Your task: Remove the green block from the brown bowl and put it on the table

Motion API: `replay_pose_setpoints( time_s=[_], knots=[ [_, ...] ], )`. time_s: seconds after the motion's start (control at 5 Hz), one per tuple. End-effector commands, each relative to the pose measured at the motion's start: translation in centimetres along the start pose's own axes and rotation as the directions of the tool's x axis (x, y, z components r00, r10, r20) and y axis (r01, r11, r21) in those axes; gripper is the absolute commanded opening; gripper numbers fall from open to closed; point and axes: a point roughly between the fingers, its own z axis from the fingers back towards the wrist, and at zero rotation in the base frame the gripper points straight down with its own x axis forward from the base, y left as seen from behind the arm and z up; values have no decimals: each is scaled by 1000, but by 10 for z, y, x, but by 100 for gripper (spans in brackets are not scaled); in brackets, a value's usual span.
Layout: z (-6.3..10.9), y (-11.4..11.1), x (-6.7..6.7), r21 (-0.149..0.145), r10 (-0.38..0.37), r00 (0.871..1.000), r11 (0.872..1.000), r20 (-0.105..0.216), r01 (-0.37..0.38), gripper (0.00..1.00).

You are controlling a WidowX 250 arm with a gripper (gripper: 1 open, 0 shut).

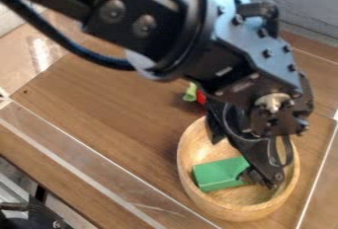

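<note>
The green block [220,174] lies flat inside the brown bowl [199,195], which sits at the front right of the table [93,105]. My gripper [259,166] reaches down into the bowl from above. Its dark fingers [275,170] stand apart over the block's right end and hide that end, so the jaws look open. Only the left half of the block shows. The bulky black arm covers the bowl's far rim.
A small red ball with a green leaf [191,93] peeks out behind the arm, just beyond the bowl. Low clear acrylic walls [79,179] edge the tabletop at the front left and back. Bare wood stretches left of the bowl.
</note>
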Motion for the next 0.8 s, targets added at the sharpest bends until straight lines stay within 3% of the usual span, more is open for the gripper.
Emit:
replay_pose_setpoints(
  time_s=[0.0, 0.2, 0.4, 0.6],
  knots=[
    [-3, 5, 6, -22, -16, 999, 1000, 32, 17, 100],
    [-19, 10, -5, -35, -15, 999, 999, 30, 16, 100],
    [-26, 19, -14, -29, -31, 999, 999, 26, 32, 100],
    [-9, 18, -12, -14, -84, 996, 996, -16, 83, 0]
  ],
)
